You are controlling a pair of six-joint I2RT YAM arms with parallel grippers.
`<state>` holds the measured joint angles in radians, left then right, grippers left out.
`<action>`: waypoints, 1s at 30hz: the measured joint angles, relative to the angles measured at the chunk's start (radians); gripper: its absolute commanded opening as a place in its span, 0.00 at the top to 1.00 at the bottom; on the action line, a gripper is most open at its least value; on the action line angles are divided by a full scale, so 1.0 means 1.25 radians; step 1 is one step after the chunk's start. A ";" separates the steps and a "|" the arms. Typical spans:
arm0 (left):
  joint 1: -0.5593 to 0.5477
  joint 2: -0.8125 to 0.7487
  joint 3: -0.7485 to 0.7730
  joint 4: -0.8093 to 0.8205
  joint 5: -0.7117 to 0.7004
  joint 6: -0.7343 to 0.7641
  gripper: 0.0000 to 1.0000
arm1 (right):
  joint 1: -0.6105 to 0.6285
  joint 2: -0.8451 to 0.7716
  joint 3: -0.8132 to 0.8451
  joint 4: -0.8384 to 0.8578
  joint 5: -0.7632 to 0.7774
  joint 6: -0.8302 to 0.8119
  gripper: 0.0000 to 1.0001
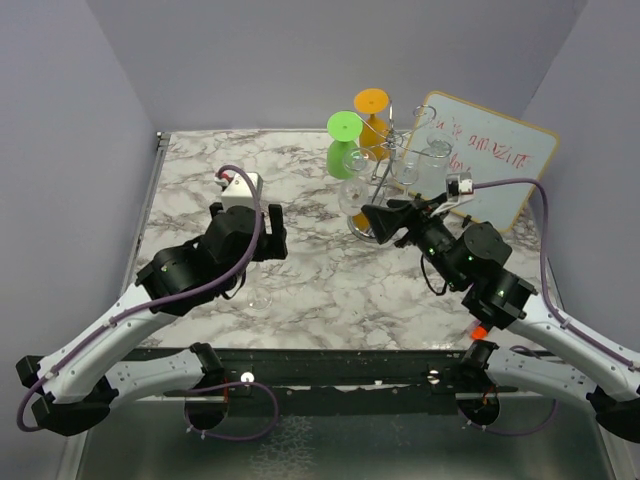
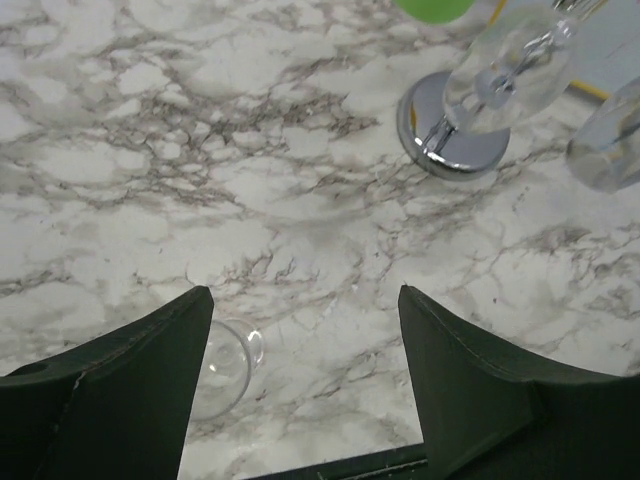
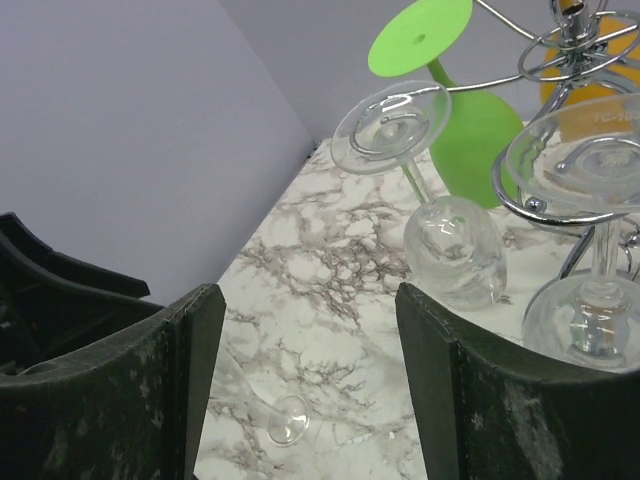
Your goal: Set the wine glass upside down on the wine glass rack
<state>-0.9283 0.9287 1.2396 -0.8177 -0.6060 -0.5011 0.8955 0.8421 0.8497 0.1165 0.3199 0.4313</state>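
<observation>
Open tabletop (image 1: 310,200) left of rack (image 2: 420,115), hanging glasses (image 3: 455,250) crowding it

Wine glass (image 1: 257,297): clear, stemmed, standing upright on the marble bench, not held by either hand. Position: well apart from the wine glass rack (image 1: 384,172), on the rack's near-left side in the top view.

Wine glass rack: shiny chrome wire, upright. Round domed base (image 2: 470,160) flat on the bench, thin central post, curled spiral arms (image 3: 572,35) on top.
</observation>
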 measured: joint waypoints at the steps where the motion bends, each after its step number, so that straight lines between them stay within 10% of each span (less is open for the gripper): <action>1: 0.000 0.008 0.006 -0.027 0.007 -0.011 0.27 | 0.000 0.000 0.000 -0.006 -0.002 0.010 0.27; 7: 0.000 0.062 0.011 -0.182 0.053 -0.064 0.50 | 0.000 0.000 0.000 -0.034 -0.006 0.045 0.40; 21: 0.003 0.117 -0.004 -0.285 0.052 -0.090 0.53 | 0.000 -0.017 -0.001 -0.053 -0.005 0.068 0.47; 30: 0.005 0.166 -0.038 -0.265 0.033 -0.084 0.82 | 0.000 -0.049 -0.010 -0.068 0.003 0.091 0.57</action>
<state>-0.9226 1.1362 1.1927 -1.1484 -0.5644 -0.6056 0.8955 0.7807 0.8371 0.0319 0.3237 0.5453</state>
